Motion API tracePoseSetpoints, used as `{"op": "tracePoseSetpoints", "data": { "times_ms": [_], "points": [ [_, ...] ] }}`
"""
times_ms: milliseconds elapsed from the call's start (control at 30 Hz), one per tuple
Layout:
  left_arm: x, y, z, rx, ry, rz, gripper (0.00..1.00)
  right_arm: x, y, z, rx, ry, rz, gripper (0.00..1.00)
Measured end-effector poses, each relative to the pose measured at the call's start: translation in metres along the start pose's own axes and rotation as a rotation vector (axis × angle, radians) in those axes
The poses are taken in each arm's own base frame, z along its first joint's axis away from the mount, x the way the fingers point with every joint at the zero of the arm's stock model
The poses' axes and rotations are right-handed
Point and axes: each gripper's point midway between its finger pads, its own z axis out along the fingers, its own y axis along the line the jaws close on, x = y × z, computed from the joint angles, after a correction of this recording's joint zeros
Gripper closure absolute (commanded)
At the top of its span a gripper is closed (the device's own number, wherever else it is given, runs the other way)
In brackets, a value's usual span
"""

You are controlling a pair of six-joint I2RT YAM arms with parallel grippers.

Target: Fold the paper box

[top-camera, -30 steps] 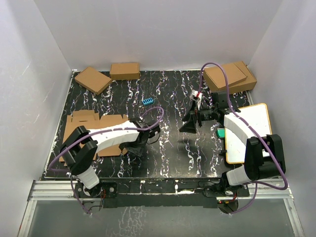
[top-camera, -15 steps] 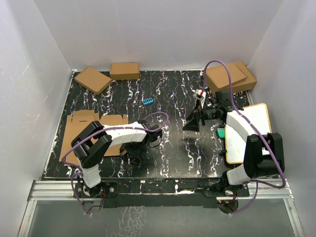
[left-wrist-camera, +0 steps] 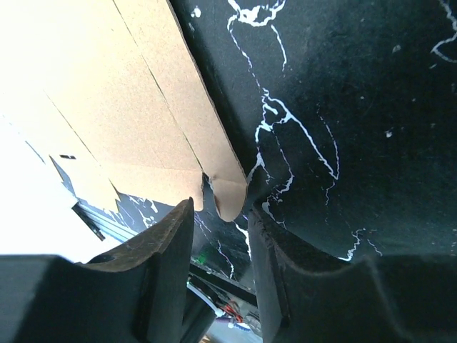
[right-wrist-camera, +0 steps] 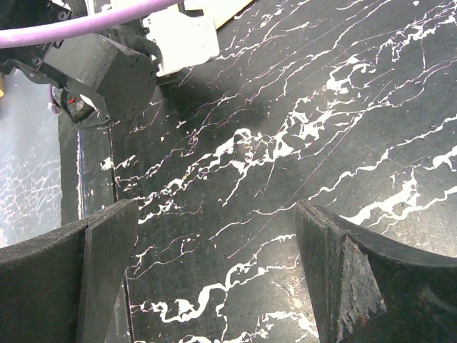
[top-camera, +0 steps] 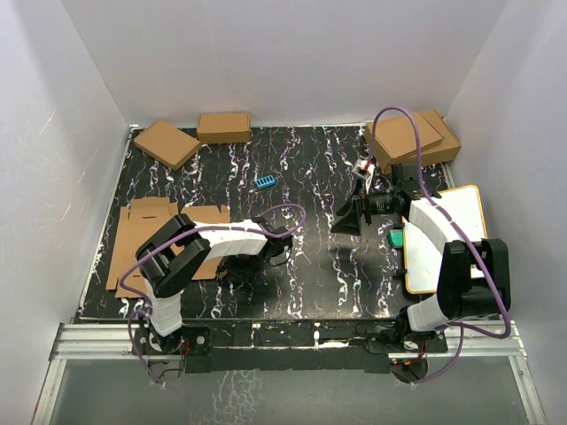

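Straddling paper box (left-wrist-camera: 143,107) flap, left tool (left-wrist-camera: 221,214) ajar, right tool (right-wrist-camera: 216,211) gaping beside whiteboard (top-camera: 454,215)

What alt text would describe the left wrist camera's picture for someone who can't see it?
A rounded corner flap of the flat brown paper box sits at the gap between two dark fingers, over a black, white-veined table.

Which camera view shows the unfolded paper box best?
The top external view: there the paper box lies flat on the left, with most of the sheet visible. The left wrist view shows a large part of it, with one flap's corner between the fingers of the left gripper. The right wrist view shows only a small piece of it.
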Motion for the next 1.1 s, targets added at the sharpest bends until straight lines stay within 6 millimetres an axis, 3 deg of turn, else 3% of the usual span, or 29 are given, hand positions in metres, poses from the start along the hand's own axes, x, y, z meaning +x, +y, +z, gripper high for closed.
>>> {"op": "tracePoseSetpoints", "data": {
  "times_ms": [433,667,833,1100],
  "points": [
    [-0.011,0.0,0.004,-0.012,-0.049,-0.01,0.99,-0.002,0.001,-0.002,-0.011,-0.013,0.003,0.01],
    [-0.019,0.005,-0.004,-0.018,-0.084,-0.025,1.0,-0.002,0.002,-0.002,-0.017,-0.015,0.003,0.01],
    [-0.045,0.007,-0.034,0.047,-0.175,-0.092,1.0,-0.003,0.004,-0.002,-0.026,-0.019,0.002,0.01],
    [-0.094,-0.001,-0.117,0.339,-0.432,-0.259,1.0,-0.007,0.01,0.0,-0.065,-0.044,0.008,0.01]
  ]
}}
